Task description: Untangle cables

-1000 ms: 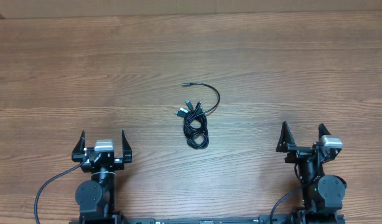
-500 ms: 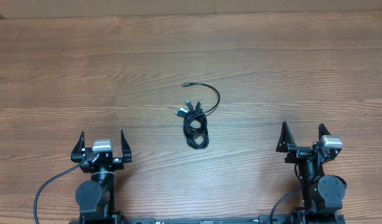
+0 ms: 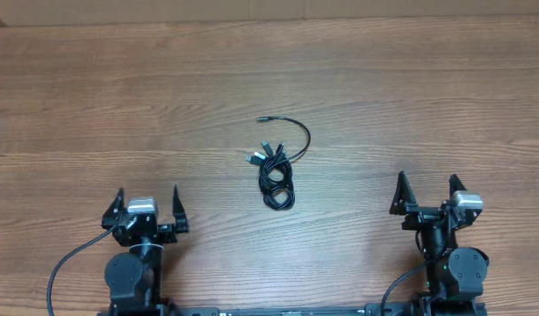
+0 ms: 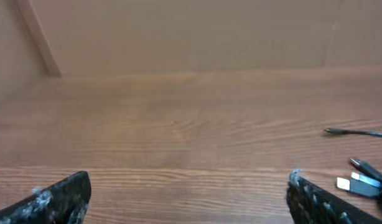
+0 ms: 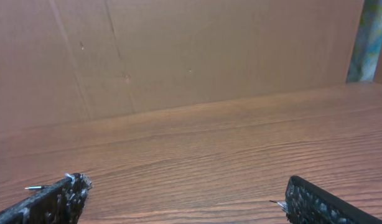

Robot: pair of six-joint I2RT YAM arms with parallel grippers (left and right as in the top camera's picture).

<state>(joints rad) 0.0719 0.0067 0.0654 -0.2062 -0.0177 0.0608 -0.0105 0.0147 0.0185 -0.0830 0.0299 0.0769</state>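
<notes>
Left pincer (image 3: pixel 147 190) edged back, spread; cables (image 3: pixel 276 171) unmoved.

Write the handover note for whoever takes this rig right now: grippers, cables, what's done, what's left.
Left gripper: open, empty, at the front left of the table.
Right gripper: open, empty, at the front right.
Cables: one coiled, tangled bundle at mid-table, between the two arms and farther out than both. One end arcs out to a plug on the far side.
Done: nothing; no cable is gripped or separated.
Left: the whole untangling.
</notes>
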